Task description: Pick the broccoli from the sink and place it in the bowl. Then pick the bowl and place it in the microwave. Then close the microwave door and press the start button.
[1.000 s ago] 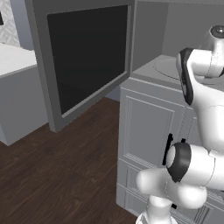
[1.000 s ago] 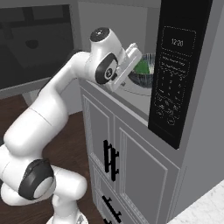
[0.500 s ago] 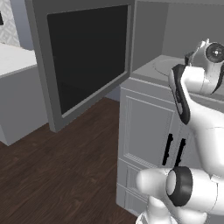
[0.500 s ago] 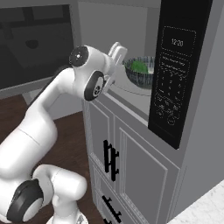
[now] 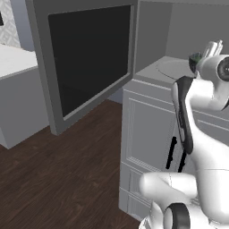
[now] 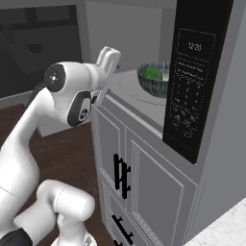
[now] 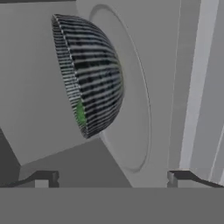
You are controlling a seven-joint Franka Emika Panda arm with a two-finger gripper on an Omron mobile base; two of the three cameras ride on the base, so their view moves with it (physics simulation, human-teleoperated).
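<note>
The bowl point(image 6: 154, 81), dark and streaked, sits on the round turntable point(image 6: 129, 88) inside the open microwave point(image 6: 139, 33), with the green broccoli point(image 6: 153, 72) inside it. My gripper point(image 6: 111, 54) is open and holds nothing. It has backed off to the front edge of the microwave floor, left of the bowl. In the hand view the bowl point(image 7: 89, 74) lies ahead and apart from my gripper point(image 7: 111, 177), with a sliver of broccoli point(image 7: 80, 113) at its rim. The left base view has the gripper point(image 5: 214, 47) beside the bowl point(image 5: 195, 60). The microwave door point(image 5: 89, 58) stands swung wide open. The sink is out of view.
The black control panel point(image 6: 192, 105) with its clock and keypad faces out at the microwave's right. Grey cabinet doors with dark handles point(image 6: 121, 170) stand below. The open door point(image 6: 38, 48) juts out on the left over the dark wood floor point(image 5: 58, 179).
The jaws have opened wide and let go of the bowl. The hand has drawn back out of the microwave toward the front edge, leaving the bowl on the turntable.
</note>
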